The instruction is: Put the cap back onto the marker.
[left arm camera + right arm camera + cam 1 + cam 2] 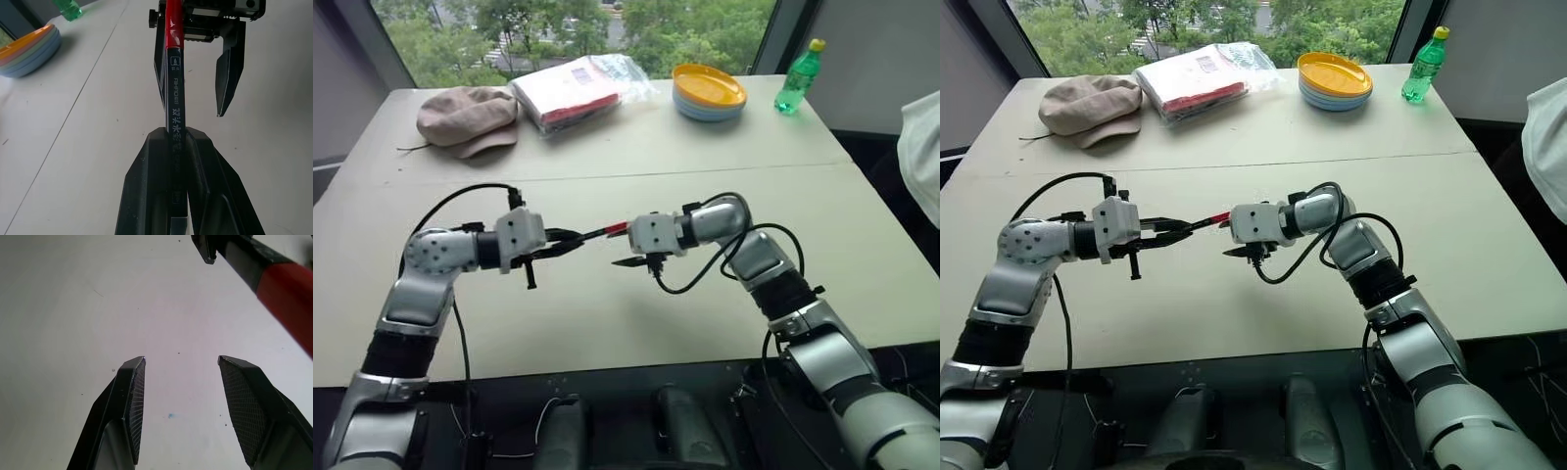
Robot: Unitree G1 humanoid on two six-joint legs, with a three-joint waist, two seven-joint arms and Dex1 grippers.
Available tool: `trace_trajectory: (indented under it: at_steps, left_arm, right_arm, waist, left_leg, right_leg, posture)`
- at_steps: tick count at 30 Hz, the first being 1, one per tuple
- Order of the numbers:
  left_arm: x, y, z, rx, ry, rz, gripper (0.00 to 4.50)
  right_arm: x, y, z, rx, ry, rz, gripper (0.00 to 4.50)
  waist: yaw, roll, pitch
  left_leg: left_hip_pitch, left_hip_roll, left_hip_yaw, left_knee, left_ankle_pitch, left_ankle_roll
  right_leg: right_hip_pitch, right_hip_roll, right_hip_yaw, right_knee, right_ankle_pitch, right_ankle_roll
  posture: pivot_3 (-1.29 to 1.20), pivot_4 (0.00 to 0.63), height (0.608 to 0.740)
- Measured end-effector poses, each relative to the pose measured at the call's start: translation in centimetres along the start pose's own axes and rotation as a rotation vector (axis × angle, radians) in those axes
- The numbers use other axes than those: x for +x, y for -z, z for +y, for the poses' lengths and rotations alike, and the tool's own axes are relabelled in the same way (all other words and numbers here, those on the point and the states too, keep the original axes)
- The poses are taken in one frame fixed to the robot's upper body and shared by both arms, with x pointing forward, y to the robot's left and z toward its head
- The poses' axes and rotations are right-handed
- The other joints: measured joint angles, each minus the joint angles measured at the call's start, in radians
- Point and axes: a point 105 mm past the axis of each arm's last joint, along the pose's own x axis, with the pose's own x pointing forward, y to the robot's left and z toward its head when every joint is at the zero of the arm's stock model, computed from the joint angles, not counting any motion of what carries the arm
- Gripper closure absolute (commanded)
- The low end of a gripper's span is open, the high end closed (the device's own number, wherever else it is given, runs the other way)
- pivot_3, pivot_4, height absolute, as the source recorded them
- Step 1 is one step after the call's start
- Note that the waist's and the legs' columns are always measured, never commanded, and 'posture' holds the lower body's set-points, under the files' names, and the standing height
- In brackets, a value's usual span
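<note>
We see a pale worktop [607, 313] under a window with trees behind it. Along its far edge lie a beige cap [467, 118], a wrapped red-and-white packet [573, 91], a stack of plates [709, 92] and, at the far right corner, a green bottle [800, 76]. The near half is bare, with a seam running across the middle and open room on both sides of the arms. A person's pale sleeve [922, 157] shows past the right edge. Above the middle of the worktop our left pincer [177, 147] is clamped on the marker [174, 98], whose red cap [173, 24] end reaches toward the right pincer [181, 367]. That pincer stands parted, gripping nothing, the red end passing just beside one finger.
</note>
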Motion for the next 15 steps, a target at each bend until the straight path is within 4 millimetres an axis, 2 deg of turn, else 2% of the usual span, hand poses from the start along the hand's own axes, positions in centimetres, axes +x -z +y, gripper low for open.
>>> trace_trajectory:
  at_steps: [6, 10, 15]
  left_arm:
    - [-2.3, 2.6, -1.3, -0.117, -0.112, 0.109, 4.50]
    - [-4.7, 3.8, -1.1, -0.247, -0.317, 0.190, 4.50]
    - [-7.2, 3.7, -0.2, -0.485, -0.617, 0.163, 4.50]
  right_arm:
    - [-1.1, 0.3, -1.2, 0.106, 0.089, -0.014, 2.09]
    - [-2.0, 0.4, -0.9, 0.240, 0.155, -0.048, 2.09]
    - [-2.6, 0.3, -0.1, 0.340, 0.197, -0.054, 2.09]
  waist:
    - [0.002, 0.000, 0.000]
    - [0.007, 0.000, 0.000]
    - [0.006, 0.000, 0.000]
  left_leg:
    - [0.000, 0.000, 0.000, 0.000, 0.000, 0.000]
    - [-0.001, 0.000, -0.001, 0.000, 0.000, 0.000]
    - [0.000, 0.000, -0.001, 0.000, 0.000, 0.000]
  right_leg:
    - [0.000, 0.000, 0.000, 0.000, 0.000, 0.000]
    - [0.000, -0.001, 0.000, 0.000, 0.000, 0.000]
    - [0.000, -0.001, 0.000, 0.000, 0.000, 0.000]
  posture:
    - [0.00, 0.150, 0.740]
    - [0.00, 0.150, 0.740]
    - [0.00, 0.150, 0.740]
